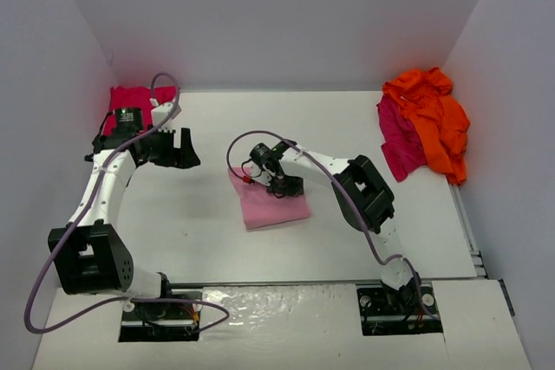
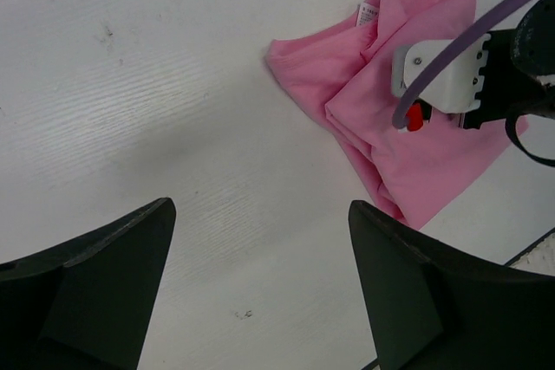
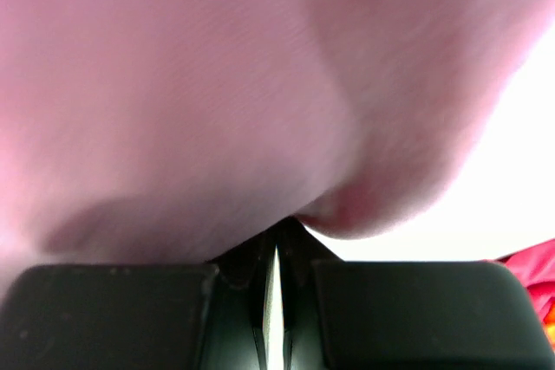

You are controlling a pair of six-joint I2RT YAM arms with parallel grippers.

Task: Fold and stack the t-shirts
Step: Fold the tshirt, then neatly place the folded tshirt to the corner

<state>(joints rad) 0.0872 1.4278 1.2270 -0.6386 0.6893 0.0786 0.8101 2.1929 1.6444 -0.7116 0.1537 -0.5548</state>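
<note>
**Near to far.** At mid-table, a folded light pink cotton t-shirt (image 1: 273, 205) lay flat on the white table (image 1: 173, 240), apart from every edge, with open surface all round it. The right gripper (image 1: 284, 186) stood on the shirt's far part, its fingers pressed together on a gathered fold. The right wrist view showed this pinch, with blurred pink cloth filling the frame. The left gripper (image 1: 178, 149), jaws spread wide and holding nothing, hung over bare table to the left. Its wrist view alone showed the shirt's white neck label (image 2: 368, 14). In the far left corner, a red cotton t-shirt (image 1: 130, 100) was partly hidden by the left arm. At the far right edge, a crumpled bright orange cotton t-shirt (image 1: 429, 119) overlay a dark crimson cotton t-shirt (image 1: 397, 140).
</note>
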